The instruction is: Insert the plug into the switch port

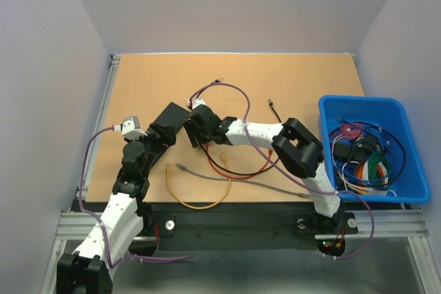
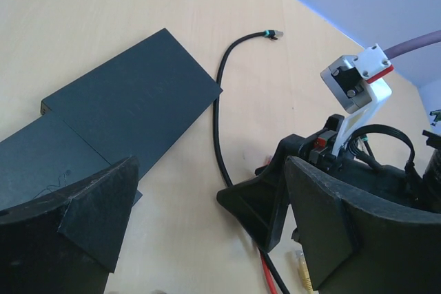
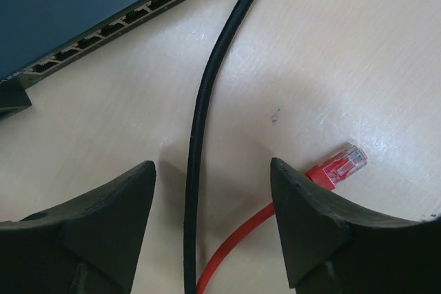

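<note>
Plug (image 3: 341,165) lies clear at right wrist, perhaps hidden overhead.

Illumination is diffuse and overhead, rendering the worktop (image 1: 289,80) bright and evenly lit with soft, short shadows, while the right wrist view shows a pale sheen on the wood and the fingers (image 3: 76,232) of the right end effector (image 3: 212,170) appear dark and slightly out of focus.

wooden table (image 1: 289,80): switch (image 2: 131,108), loose cables (image 1: 200,204), blue bin (image 1: 358,100) at right.
</note>
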You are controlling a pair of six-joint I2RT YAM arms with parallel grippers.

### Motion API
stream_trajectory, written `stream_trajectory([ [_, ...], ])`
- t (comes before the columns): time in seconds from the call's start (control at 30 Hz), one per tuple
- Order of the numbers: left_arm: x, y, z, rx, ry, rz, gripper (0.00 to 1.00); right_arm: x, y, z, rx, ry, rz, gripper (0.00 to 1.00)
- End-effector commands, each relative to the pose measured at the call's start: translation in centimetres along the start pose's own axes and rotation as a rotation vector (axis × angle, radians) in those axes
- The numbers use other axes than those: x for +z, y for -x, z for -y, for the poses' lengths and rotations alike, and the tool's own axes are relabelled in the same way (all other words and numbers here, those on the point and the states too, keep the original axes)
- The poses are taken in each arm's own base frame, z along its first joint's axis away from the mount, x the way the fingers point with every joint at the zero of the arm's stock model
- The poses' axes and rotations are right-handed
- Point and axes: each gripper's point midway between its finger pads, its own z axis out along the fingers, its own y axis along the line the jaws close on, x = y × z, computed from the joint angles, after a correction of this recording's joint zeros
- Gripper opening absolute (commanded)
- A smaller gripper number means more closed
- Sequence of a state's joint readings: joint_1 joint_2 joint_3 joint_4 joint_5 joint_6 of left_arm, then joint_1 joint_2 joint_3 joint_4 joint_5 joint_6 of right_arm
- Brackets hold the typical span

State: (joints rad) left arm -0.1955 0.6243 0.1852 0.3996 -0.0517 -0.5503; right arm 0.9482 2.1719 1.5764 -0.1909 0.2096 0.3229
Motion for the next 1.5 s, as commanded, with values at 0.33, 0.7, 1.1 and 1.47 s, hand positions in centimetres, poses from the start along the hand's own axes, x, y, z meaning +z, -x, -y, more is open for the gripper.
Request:
stream_trajectory([
  [0.33, 0.0, 1.2, 1.8, 0.035, -0.076, 0.027, 0.99, -2.3, -2.6, 0.7, -0.066, -0.086, 0.012, 0.09],
  [0.7, 0.2, 0.7, 2.0, 0.031, -0.086, 0.009, 0.99, -15.4, -6.7, 9.7, 0.038, -0.320, 0.056, 0.69],
  [1.1, 0.3, 0.7, 1.0, 0.023, -0.042, 0.023, 0.99, -16.0, 3.2, 16.2, 0.369, -0.417, 0.207, 1.00],
  [1.47, 0.4, 0.5, 0.9, 0.026, -0.033, 0.010, 0.99, -3.8, 8.8, 25.5, 0.504, -0.445, 0.149, 0.98],
])
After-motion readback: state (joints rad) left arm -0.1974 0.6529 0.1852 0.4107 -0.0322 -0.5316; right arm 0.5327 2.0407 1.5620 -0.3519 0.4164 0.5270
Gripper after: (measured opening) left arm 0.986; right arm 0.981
